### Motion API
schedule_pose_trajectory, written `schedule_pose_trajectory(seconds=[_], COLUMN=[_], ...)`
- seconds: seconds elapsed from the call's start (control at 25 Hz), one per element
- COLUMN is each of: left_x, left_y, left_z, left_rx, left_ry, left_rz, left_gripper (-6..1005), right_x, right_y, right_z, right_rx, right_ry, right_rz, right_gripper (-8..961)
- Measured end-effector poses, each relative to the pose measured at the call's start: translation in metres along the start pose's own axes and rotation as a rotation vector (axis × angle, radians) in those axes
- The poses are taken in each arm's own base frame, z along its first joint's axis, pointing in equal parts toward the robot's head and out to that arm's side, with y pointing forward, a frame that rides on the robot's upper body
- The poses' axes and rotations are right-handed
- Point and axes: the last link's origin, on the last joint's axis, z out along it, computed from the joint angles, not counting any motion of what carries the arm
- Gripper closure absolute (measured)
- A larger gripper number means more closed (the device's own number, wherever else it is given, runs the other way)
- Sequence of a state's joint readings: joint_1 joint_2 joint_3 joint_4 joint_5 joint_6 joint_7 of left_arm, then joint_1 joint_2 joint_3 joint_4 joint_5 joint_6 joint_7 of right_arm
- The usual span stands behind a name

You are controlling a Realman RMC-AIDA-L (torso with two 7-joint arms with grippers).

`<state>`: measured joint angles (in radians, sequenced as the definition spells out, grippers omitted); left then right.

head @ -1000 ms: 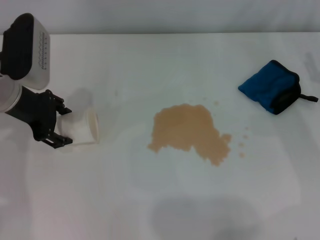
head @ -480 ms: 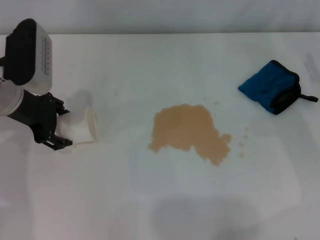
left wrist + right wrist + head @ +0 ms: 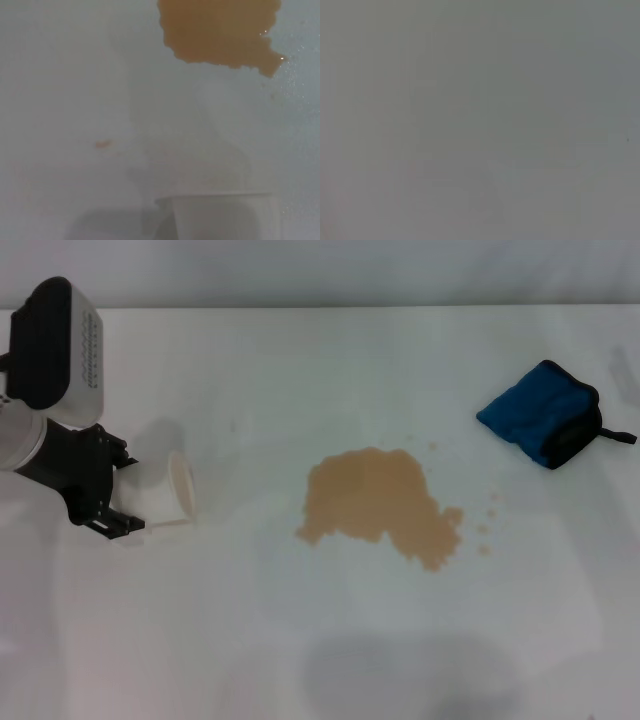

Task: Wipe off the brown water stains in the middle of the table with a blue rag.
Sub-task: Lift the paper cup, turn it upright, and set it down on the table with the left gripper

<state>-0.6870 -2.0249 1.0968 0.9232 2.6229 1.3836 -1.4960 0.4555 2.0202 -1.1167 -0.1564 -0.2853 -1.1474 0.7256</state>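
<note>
Left gripper (image 3: 118, 493): black two-fingered tool below a white-and-black wrist block, at the far left of the head view; fingers clasped on either side of the cup.
Paper cup (image 3: 165, 494): white, lying on its side on the table, mouth and pale rim turned toward the stain; its base end sits between the left gripper's fingers. In the left wrist view its rim (image 3: 215, 197) and side take up part of the near edge, right of centre.
Writing: rows of small raised marks on the wrist block, too small to read; no brand or label legible on any item.
Brown water stains (image 3: 380, 505): light tan-brown irregular blotch at the middle of the table, with a lobe reaching toward the right and a few tiny droplets of the same colour just beyond it; well apart from the cup, to its right. Also seen in the left wrist view (image 3: 220, 30), past the cup.
Blue rag (image 3: 540, 413): small deep-blue soft cloth, bunched, with black edging and a short black loop trailing to its right; lies far right and farther back than the stain, well apart from it and from the left gripper.
Right gripper: not seen in any view; its wrist view shows only flat grey.
Table (image 3: 320, 640): broad plain white smooth surface, faint grey shadow near the front edge.
Room: a pale grey band beyond the table's far edge.
</note>
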Motion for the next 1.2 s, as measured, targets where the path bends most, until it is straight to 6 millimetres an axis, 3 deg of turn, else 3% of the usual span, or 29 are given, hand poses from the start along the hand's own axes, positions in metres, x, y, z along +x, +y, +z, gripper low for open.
schedule_pose_trajectory(seconds=[0.44,0.6,0.92,1.2], left_x=[0.003,0.004,-0.005,-0.022], left_y=[-0.003,-0.012,-0.023,-0.009], left_z=[-0.003,-0.012,-0.021,-0.014], left_rx=[0.018,0.075,0.274,0.456], left_ry=[0.019,0.079,0.271,0.532], left_rz=[-0.011,-0.064,-0.225,-0.376], left_gripper=[267,266,266,265], right_x=[0.0,0.0,0.0,0.001], right_y=[0.0,0.001,0.001,0.001], right_z=[0.0,0.001,0.001,0.004], right_rx=[0.0,-0.002,-0.003,0.004], right_ry=[0.0,-0.001,-0.001,0.009], right_rz=[0.0,0.0,0.001,-0.001], right_gripper=[247,247,247,248])
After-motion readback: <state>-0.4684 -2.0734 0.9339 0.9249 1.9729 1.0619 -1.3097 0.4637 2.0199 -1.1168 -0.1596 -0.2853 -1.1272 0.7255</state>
